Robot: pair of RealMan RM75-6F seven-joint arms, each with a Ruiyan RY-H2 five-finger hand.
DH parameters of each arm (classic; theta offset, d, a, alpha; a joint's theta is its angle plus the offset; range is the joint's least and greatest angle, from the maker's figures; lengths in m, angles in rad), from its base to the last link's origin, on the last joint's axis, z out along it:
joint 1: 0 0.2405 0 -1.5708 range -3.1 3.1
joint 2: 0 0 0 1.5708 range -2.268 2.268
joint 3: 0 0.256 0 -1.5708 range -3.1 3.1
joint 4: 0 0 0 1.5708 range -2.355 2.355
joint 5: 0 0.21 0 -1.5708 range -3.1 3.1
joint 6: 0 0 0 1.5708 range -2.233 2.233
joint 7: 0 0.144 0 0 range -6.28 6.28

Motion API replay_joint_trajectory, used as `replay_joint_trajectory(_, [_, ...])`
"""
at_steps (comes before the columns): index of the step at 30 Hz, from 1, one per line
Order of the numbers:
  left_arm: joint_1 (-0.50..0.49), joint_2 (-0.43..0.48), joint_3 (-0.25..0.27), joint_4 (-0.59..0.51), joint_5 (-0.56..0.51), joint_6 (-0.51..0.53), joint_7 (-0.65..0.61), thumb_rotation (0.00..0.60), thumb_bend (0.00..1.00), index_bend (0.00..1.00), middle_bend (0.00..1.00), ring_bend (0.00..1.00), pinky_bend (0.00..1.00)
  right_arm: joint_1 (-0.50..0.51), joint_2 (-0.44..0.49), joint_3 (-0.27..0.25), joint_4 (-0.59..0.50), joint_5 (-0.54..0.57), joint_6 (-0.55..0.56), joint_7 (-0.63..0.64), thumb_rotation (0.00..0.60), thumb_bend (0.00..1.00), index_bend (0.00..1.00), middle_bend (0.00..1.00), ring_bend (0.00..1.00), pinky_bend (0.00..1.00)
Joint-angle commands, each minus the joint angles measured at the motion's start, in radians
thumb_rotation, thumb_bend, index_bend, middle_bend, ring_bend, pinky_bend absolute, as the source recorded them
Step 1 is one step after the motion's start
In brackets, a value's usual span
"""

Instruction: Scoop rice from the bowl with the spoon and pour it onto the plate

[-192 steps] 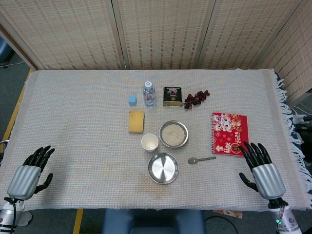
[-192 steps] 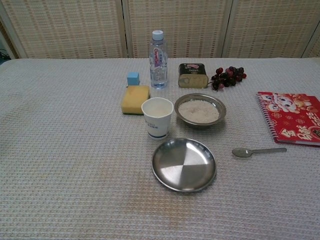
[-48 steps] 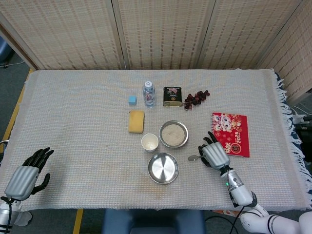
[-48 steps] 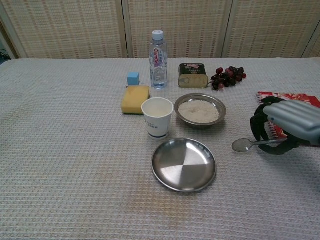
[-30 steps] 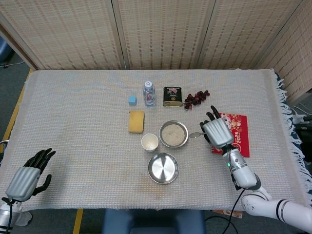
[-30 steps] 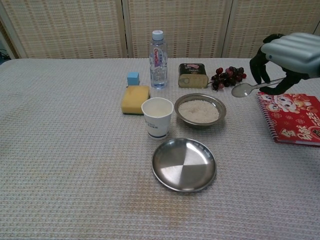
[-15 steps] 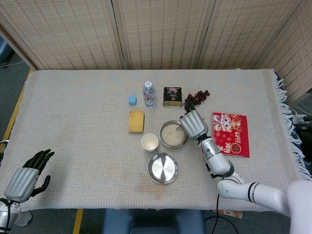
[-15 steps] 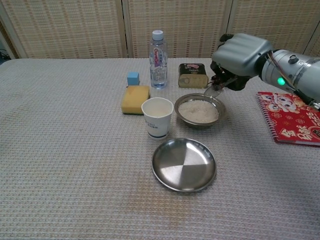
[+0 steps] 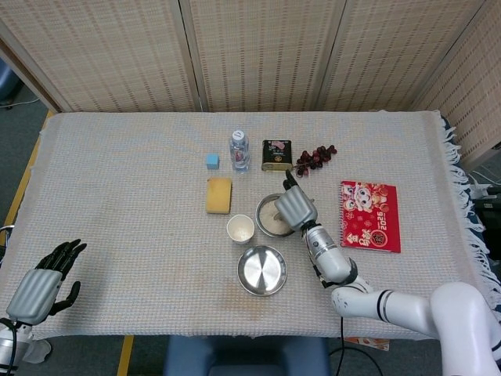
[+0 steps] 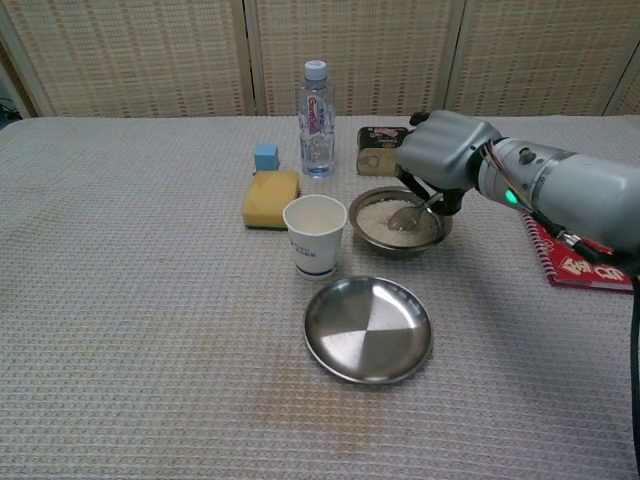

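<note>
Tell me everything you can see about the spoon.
The spoon is small, shiny and looks like metal. The right hand holds its handle from above, tilted down so its tip is in the white rice of the metal bowl. Most of the handle is hidden by the hand. In the head view the hand covers it.

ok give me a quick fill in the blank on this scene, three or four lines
1. The right robot hand holds the ____ by its handle.
2. The spoon's tip dips into the rice in the ____.
3. The steel plate in front of the paper cup holds ____ rice.
4. The left robot hand holds ____.

Missing words: spoon; bowl; no; nothing
</note>
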Motion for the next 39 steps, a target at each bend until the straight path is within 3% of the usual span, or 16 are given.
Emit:
replay_joint_trajectory(1, [0.001, -0.001, 0.001, 0.001, 0.005, 0.005, 0.0, 0.6, 0.53, 0.0, 0.0, 0.01, 0.2, 0.004, 0.008, 0.0, -0.022, 0.03, -0.016, 0.034, 0.6, 0.41, 0.97, 0.59, 0.18, 0.06])
replay_joint_trajectory(23, [0.0, -0.003, -0.002, 0.002, -0.003, 0.0, 0.004, 0.6, 0.53, 0.0, 0.0, 0.01, 0.2, 0.019, 0.119, 0.068, -0.101, 0.345, -0.183, 0.419, 0.6, 0.41, 0.97, 0.59, 0.18, 0.06])
replay_joint_trajectory(28, [0.001, -0.003, -0.002, 0.002, -0.004, 0.0, 0.003, 0.6, 0.53, 0.0, 0.0, 0.01, 0.2, 0.041, 0.134, 0.056, -0.065, 0.403, -0.247, 0.485, 0.6, 0.41, 0.97, 0.59, 0.18, 0.06])
replay_joint_trajectory(39, [-0.002, -0.002, -0.004, 0.004, -0.008, -0.006, -0.001, 0.6, 0.52, 0.0, 0.0, 0.01, 0.2, 0.079, 0.163, 0.001, -0.08, 0.419, -0.205, 0.523, 0.6, 0.41, 0.97, 0.59, 0.18, 0.06])
